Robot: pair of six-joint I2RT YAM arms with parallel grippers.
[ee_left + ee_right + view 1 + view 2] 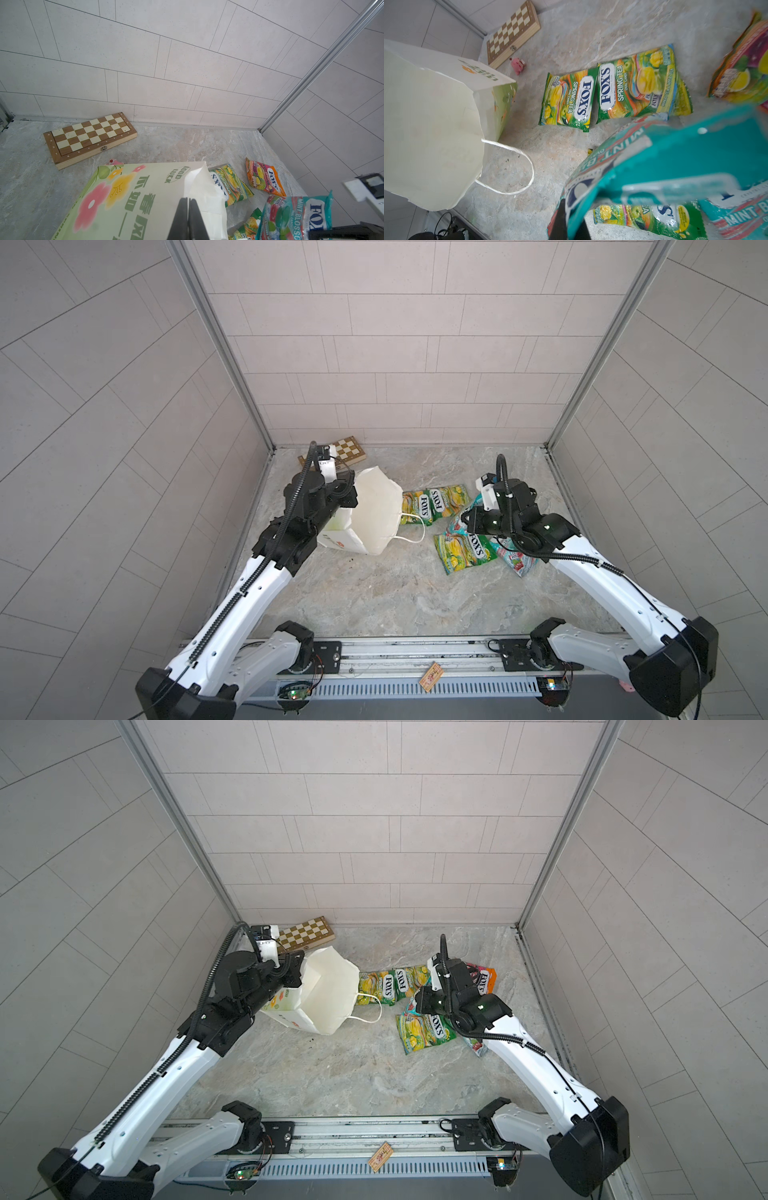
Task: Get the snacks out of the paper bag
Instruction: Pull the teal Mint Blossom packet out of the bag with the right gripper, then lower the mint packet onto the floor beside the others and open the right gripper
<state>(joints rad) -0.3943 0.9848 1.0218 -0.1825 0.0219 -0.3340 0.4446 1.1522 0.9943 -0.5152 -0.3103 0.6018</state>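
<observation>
The white paper bag (378, 510) (328, 990) is tipped over, its open mouth facing the snacks and its inside (425, 124) showing nothing. My left gripper (188, 199) (347, 497) is shut on the bag's white edge beside the flowered face (128, 199). Held above the table is a teal mint packet (675, 149) (291, 218), with my right gripper (572, 220) (473, 518) shut on it. Two green packets (417, 508) (451, 499) lie by the bag's mouth and a third (463, 551) lies nearer the front. A pink-orange packet (484, 979) and another teal one (517, 560) lie at the right.
A folded wooden chessboard (347, 452) (89, 137) lies at the back left against the wall. A small pink pig toy (518, 64) sits between it and the bag. Tiled walls close in three sides. A small wooden card (431, 675) rests on the front rail.
</observation>
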